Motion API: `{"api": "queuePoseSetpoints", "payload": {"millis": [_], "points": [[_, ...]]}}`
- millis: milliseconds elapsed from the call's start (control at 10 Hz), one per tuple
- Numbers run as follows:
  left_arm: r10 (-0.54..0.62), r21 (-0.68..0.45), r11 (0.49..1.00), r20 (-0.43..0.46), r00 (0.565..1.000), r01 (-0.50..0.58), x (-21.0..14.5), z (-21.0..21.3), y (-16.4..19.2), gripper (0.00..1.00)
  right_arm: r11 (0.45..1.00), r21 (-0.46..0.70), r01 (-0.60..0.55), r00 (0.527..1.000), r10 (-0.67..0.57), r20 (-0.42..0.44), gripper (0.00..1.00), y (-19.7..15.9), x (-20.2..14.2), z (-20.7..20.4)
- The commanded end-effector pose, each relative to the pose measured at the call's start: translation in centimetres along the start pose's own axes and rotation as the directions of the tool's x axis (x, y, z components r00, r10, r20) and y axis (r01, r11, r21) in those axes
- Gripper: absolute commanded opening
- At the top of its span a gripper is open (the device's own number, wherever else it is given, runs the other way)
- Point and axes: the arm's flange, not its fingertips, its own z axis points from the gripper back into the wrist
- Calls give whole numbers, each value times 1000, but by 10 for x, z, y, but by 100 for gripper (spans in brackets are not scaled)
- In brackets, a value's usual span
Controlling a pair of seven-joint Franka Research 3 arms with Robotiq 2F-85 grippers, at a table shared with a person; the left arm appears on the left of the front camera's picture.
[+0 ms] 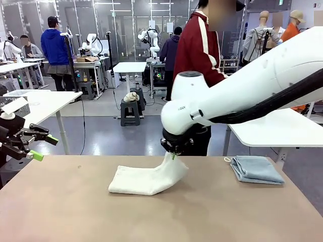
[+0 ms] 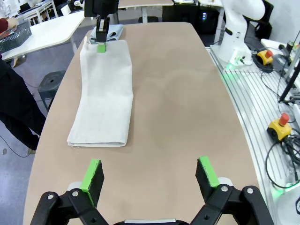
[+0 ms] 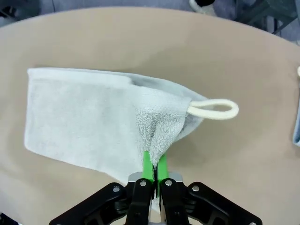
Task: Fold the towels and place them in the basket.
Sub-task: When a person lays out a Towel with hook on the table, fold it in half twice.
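Front view: the cream towel (image 1: 146,180) lies mid-frame on the desk (image 1: 75,212), folded into a long band, its right end pulled up off the surface. The right gripper (image 1: 173,153) has its jaws clamped on that raised end, hanging from the white arm (image 1: 242,96) that sweeps in from the upper right. In the right wrist view the green pads (image 3: 147,164) are pressed together over a bunched corner of the cream towel (image 3: 89,122), and a white hanging loop (image 3: 213,108) sticks out to the right of the pinch, lying over the desk. The blue towel (image 1: 256,169) sits folded at the right of the front view, near the desk's far edge, well apart from the cream one. A person in a dark red jacket (image 1: 199,48) stands behind the desk, upper centre. The left gripper (image 1: 31,146) hovers at the far left of the frame, above the desk's edge, jaws apart and holding nothing. In the left wrist view its two pads (image 2: 93,174) stand wide over bare desk at the bottom, with the cream towel (image 2: 105,93) stretching away to the upper left, where the right gripper (image 2: 101,43) grips its far end.
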Motion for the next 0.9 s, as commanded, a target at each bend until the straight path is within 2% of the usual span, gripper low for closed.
{"api": "queuePoseSetpoints", "payload": {"millis": [0, 300, 500, 700, 800], "points": [[-2, 1, 1000, 1, 1000, 2, 0, 1, 0, 100, 998, -41, 45, 998, -47, -48, 0, 47, 19, -12], [-2, 1, 1000, 1, 1000, 2, 0, 1, 0, 100, 998, -54, 45, 997, -48, -58, 0, 106, 25, -24], [-2, 1, 1000, 1, 1000, 2, 0, 1, 0, 100, 995, -30, 93, 994, -94, -48, 0, 140, 27, -27], [-2, 1, 1000, 1, 1000, 2, 0, 1, 0, 100, 992, -6, 129, 990, -129, -57, 0, 160, 29, -29], [-2, 1, 1000, 1, 1000, 2, 0, 1, 0, 100, 989, 5, 149, 988, -149, -34, 0, 167, 33, -34]]}}
